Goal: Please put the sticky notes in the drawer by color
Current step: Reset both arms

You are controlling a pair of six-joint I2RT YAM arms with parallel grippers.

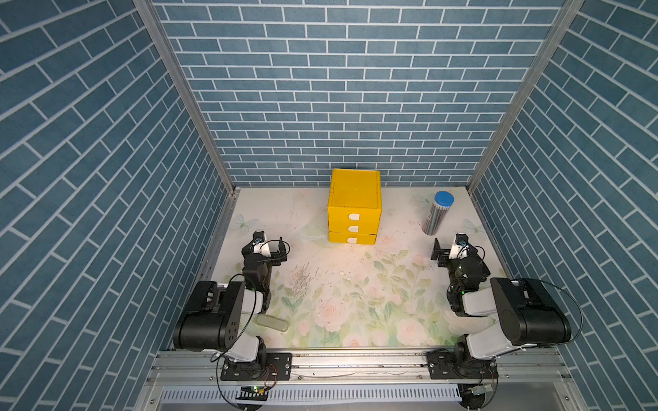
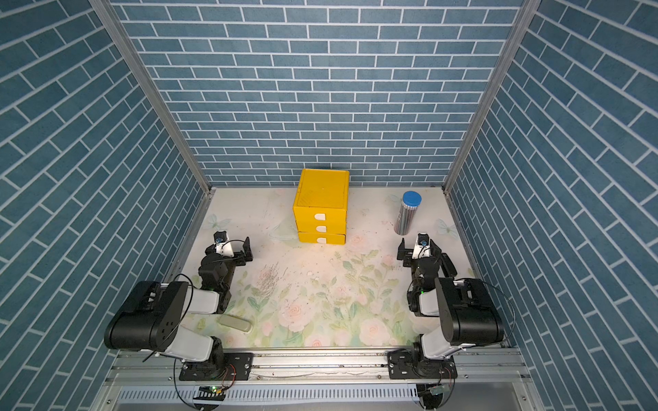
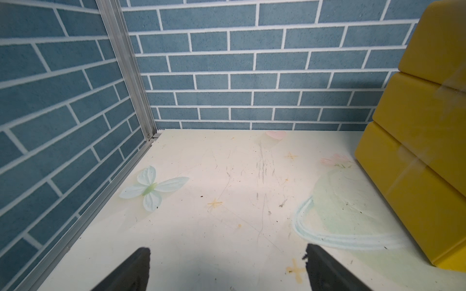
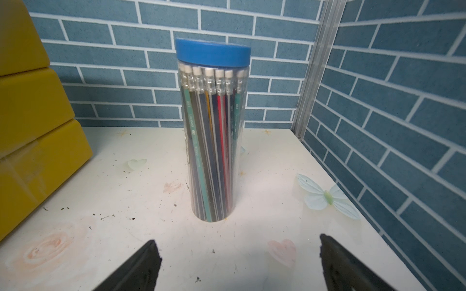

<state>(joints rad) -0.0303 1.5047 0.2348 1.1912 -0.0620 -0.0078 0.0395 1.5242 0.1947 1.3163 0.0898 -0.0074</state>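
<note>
one bright yellow plastic three-drawer cabinet (image 1: 354,194) stands mid-back on the floral counter (image 1: 320,259), one blue-capped clear pencil cylinder (image 1: 436,217) right of it, one grey-green oblong case (image 1: 272,323) front-left, two pairs of jaws, left and right, spread and empty.

Floral table (image 1: 356,281): drawer (image 1: 354,210), pencil tube (image 1: 437,215), case (image 1: 272,323)

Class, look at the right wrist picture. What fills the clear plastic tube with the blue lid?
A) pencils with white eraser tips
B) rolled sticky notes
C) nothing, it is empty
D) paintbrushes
A: through the see-through wall of the clear plastic tube with the blue lid, which stands upright, a bundle of pencils shows, their white eraser tips packed just under the lid.
</note>
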